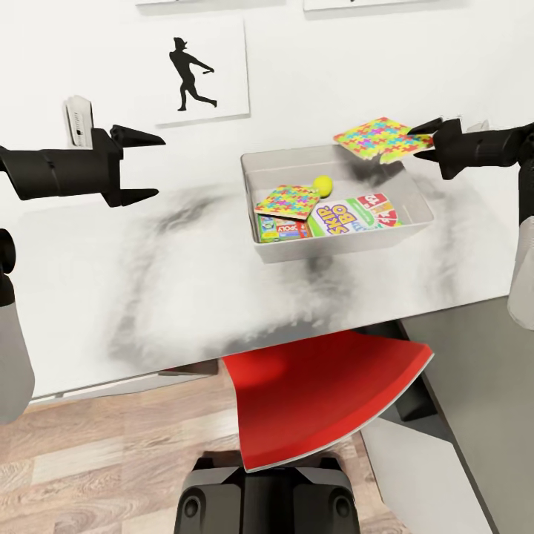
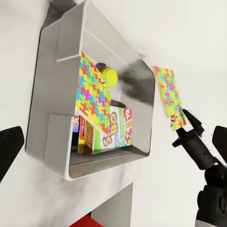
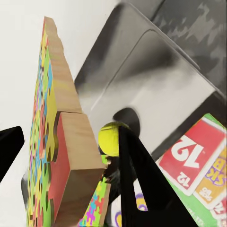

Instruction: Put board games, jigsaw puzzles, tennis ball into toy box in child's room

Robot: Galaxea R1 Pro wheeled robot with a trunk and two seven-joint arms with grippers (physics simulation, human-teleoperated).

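— Multicoloured jigsaw puzzle (image 1: 380, 138) is pinched at one edge by the right gripper (image 1: 426, 136), jaws closed on it, held above the toy box's (image 1: 337, 249) far right corner.

— And inside the box?

— Second puzzle mat (image 1: 288, 200) leaning over a small game box (image 1: 282, 229), the tennis ball (image 1: 322, 184), and the Skip-Bo box (image 1: 356, 213).

— Left gripper (image 1: 148, 167)?

— Jaws spread wide, holding nothing, well left of the box over the table (image 1: 148, 297).

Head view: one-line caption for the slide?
Right gripper holds a jigsaw puzzle over the toy box, which already contains a second puzzle, tennis ball and board games.
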